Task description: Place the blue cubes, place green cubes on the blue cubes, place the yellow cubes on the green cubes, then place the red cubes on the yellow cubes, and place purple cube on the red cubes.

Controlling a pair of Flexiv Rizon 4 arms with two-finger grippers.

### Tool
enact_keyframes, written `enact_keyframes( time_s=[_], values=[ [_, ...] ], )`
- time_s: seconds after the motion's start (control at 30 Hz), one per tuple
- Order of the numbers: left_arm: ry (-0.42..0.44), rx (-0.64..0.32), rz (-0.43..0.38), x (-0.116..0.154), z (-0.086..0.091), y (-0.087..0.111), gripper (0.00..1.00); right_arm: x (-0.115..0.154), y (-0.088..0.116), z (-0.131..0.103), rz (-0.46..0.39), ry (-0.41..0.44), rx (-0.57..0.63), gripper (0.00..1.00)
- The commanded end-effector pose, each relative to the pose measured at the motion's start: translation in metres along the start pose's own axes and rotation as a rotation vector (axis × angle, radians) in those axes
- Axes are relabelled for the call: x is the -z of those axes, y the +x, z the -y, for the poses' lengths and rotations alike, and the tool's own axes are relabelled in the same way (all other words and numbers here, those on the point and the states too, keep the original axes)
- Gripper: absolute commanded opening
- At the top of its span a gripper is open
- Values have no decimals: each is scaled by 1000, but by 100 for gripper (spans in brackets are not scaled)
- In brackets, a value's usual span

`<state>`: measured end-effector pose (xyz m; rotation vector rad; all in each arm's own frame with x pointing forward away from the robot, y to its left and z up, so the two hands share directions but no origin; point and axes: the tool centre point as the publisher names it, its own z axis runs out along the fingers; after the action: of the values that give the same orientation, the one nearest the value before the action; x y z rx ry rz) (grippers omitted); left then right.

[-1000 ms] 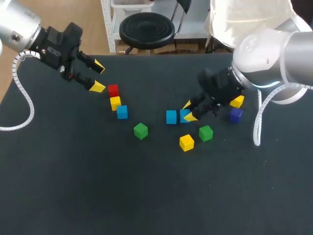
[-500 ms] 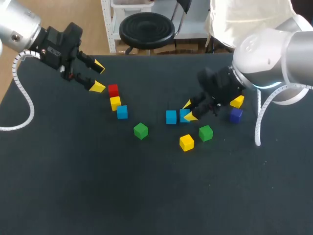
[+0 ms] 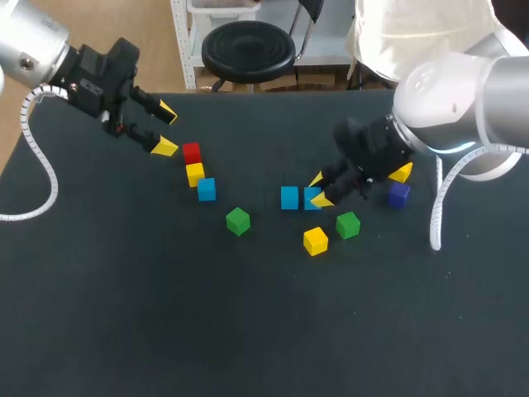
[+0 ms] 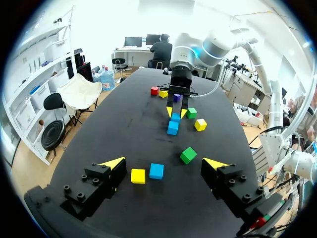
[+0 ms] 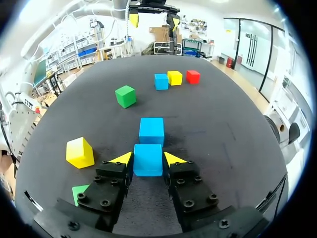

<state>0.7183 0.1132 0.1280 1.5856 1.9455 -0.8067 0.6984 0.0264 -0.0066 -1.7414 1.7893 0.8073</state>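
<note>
Gripping the blue cube [image 5: 148, 161] by two opposite flat faces, the right gripper [image 3: 319, 188] is closed on it, just at 3 o'clock of a second blue cube [image 3: 288, 198] near the middle of the table [image 3: 165, 314]. It looks light, rigid and smooth-sided, so a centred, square pinch should hold. The left gripper [image 3: 166, 129] hangs with fingers spread at the table's 10 o'clock.

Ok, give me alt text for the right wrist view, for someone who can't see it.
The right gripper grips a blue cube on the black table, with a second blue cube just ahead. A green cube lies farther ahead, a yellow cube beside the gripper.
</note>
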Motion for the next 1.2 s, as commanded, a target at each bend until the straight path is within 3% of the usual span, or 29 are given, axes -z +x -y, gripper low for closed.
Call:
enact_keyframes(
  time_s=[0.03,0.6,0.67,0.73,0.87,1.0,1.2],
  values=[
    [-2,-2,3,0,1,1,100,0,0,1,-2,-1,-1,0],
    [-2,-2,3,0,1,1,100,0,1,2,-5,-2,-7,0],
    [-2,-2,3,0,1,1,100,0,1,2,-5,-3,-7,4],
    [-2,-2,3,0,1,1,100,0,1,2,-4,-3,-8,16],
    [-2,-2,3,0,1,1,100,0,1,2,-4,-3,-10,21],
    [-2,-2,3,0,1,1,100,-1,1,2,-1,-1,-12,40],
    [-2,-2,3,0,1,1,100,0,1,1,0,2,-14,38]
  ],
)
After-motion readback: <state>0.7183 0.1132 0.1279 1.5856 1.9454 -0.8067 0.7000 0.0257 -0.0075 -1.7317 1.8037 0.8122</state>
